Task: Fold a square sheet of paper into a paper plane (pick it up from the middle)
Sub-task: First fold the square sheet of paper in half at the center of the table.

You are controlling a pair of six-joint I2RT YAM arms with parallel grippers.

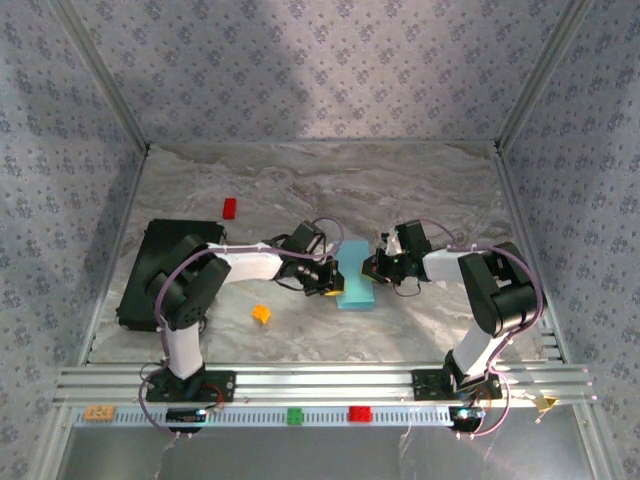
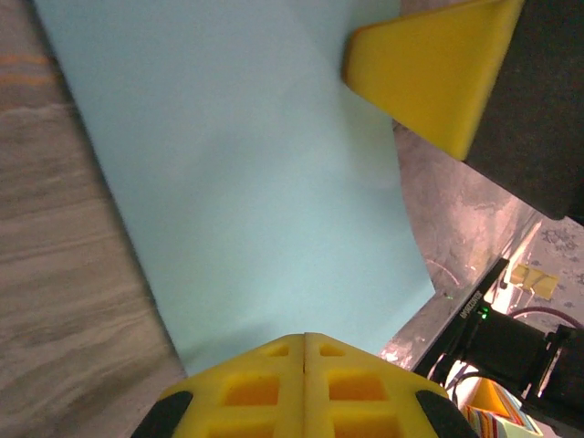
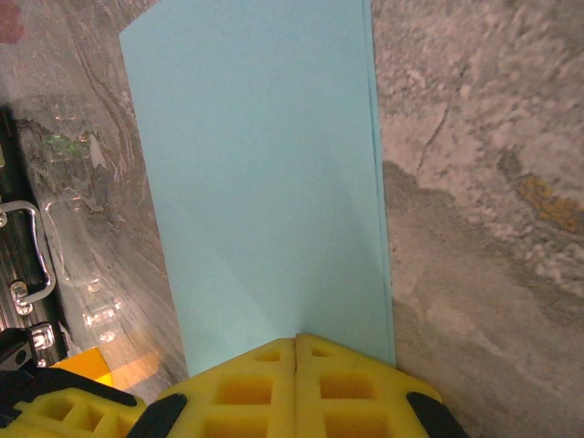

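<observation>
One folded light-blue sheet of paper (image 1: 357,276) lies mid-table (image 1: 420,190) as a narrow rectangle. The left claw (image 1: 329,279) and right claw (image 1: 373,268) are both pinched shut, tips against its opposite long edges. An orange block (image 1: 261,313) sits nearer the front edge.

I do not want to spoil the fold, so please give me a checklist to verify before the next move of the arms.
1. Left gripper shut: ok.
2. Right gripper shut: ok.
3. Sheet of paper flat on the table: no.
4. Folded edges aligned along the long side: ok.
5. Paper pinched, not merely pressed: cannot tell.
6. Orange block apart from the paper: ok.
</observation>
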